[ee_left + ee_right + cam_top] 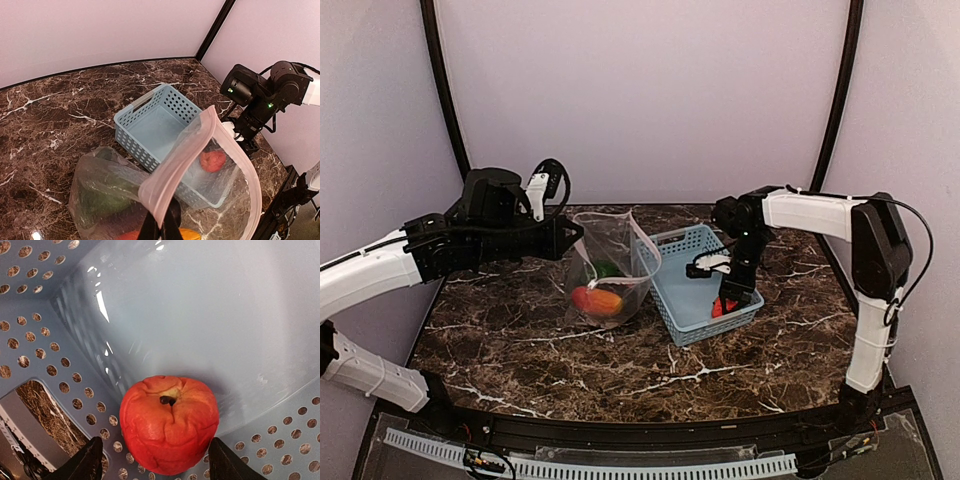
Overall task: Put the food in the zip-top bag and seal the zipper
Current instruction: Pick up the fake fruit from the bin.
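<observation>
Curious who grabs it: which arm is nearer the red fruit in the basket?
Right. The right jaws straddle the red fruit in the basket; the left jaws grip the bag outside it.

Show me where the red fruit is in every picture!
Top view: the red fruit sits in the basket's near right corner.
Left wrist: right of middle, seen through the bag, inside the basket.
Right wrist: low in the middle, on the basket floor.
Shared landmark: the blue basket with holes.
</observation>
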Available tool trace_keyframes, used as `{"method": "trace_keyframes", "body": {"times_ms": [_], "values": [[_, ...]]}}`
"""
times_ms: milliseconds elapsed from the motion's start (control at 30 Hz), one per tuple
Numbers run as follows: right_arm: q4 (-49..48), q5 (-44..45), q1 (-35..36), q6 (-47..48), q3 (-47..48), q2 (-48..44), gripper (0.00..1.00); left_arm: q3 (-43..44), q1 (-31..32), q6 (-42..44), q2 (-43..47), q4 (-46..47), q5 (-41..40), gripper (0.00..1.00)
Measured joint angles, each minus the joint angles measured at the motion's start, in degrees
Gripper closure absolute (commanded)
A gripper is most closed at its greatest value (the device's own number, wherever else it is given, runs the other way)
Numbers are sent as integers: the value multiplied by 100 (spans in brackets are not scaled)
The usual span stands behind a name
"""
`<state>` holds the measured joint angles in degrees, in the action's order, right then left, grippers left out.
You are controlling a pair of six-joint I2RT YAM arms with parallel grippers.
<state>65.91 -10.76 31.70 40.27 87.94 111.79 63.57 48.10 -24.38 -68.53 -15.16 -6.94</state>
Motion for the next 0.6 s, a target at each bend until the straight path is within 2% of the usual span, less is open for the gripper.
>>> {"method": "trace_keyframes", "body": {"times_ms": [433,600], "values": [[-166,186,-4,-120,-22,205,40,-24,2,-31,2,4,7,99],[-164,190,-7,-155,-22,212,52,-31,2,-35,22,2,9,99]]}}
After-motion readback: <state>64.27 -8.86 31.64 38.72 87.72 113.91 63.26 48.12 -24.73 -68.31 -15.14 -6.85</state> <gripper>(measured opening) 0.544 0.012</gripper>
